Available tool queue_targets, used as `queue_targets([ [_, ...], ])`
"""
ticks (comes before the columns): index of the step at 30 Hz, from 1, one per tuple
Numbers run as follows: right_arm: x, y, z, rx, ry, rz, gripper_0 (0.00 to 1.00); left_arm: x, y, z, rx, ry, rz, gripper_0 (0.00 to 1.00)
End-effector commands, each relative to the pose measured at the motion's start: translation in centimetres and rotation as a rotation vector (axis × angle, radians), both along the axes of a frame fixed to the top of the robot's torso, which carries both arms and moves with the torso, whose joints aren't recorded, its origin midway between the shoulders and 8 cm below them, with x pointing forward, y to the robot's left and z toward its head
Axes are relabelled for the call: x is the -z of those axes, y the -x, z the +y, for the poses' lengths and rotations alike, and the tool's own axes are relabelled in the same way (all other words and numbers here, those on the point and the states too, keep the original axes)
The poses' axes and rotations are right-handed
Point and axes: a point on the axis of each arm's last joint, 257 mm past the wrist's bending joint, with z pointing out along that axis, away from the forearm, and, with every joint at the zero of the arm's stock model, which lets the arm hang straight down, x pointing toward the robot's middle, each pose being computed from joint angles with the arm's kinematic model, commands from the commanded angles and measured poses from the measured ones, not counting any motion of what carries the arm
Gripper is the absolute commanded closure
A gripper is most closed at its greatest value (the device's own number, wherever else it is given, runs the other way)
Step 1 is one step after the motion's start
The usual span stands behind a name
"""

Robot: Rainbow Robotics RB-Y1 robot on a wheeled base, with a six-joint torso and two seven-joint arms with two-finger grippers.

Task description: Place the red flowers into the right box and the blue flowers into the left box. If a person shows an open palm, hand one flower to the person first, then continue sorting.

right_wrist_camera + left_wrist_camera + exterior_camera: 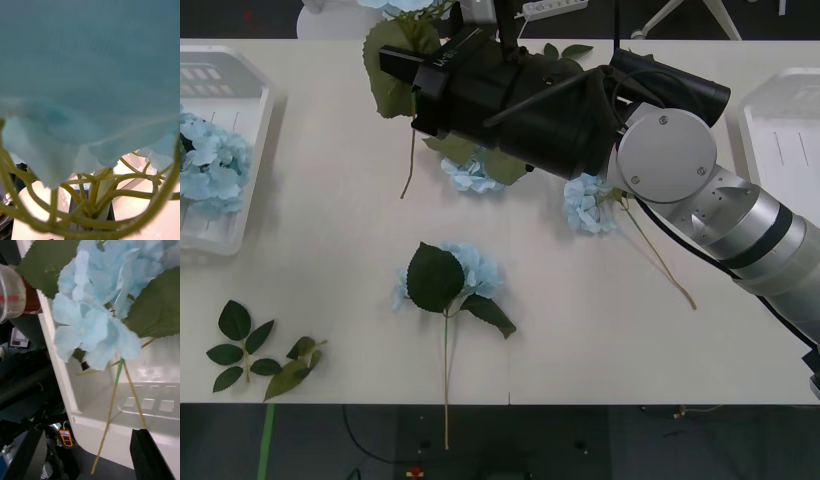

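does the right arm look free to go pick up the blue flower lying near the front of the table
Probably not yet: its end effector appears already occupied with a blue flower at the far edge, though the front flower lies uncovered.

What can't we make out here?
- Front view: the right arm covers most of one blue flower on the table.
- Front view: the right box is cut off by the picture's edge, so its contents are unknown.
- Right wrist view: blurred blue petals near the lens hide what lies beyond.

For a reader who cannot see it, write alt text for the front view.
The right arm reaches across a pale table, lifting a blue flower by its far edge. Three more blue flowers lie below; others fill the left box.
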Motion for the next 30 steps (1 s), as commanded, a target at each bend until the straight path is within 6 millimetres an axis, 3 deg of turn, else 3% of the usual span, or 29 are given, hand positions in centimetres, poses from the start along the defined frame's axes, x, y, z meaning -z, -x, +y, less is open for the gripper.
queue_targets([
  [1, -2.7, 1.1, 1.6, -0.020, -0.010, -0.088, 1.00, -2.4, -0.5, -2.1, 0.034, 0.195, -0.100, 0.09],
  [9, -2.5, 1.1, 1.6, -0.018, -0.003, -0.093, 1.00, -2.5, 0.0, -11.4, 0.153, 0.519, -0.180, 0.07],
  [11, -2.5, 1.1, 1.6, -0.018, 0.000, -0.095, 1.00, -2.5, 0.4, -13.9, 0.172, 0.566, -0.189, 0.00],
  [19, -2.5, 1.1, 1.6, -0.018, -0.001, -0.092, 1.00, -2.0, 1.6, -24.5, 0.381, 0.672, -0.345, 0.00],
  [25, -2.4, 1.1, 1.6, -0.018, -0.002, -0.089, 1.00, -1.3, 4.6, -32.3, 0.481, 0.874, -0.406, 0.00],
  [26, -2.4, 1.1, 1.5, -0.017, -0.001, -0.089, 1.00, -1.5, 5.9, -34.5, 0.515, 0.925, -0.394, 0.00],
  [30, -2.4, 1.0, 1.5, -0.018, -0.003, -0.084, 1.00, -2.3, 8.7, -38.6, 0.582, 1.013, -0.371, 0.00],
])
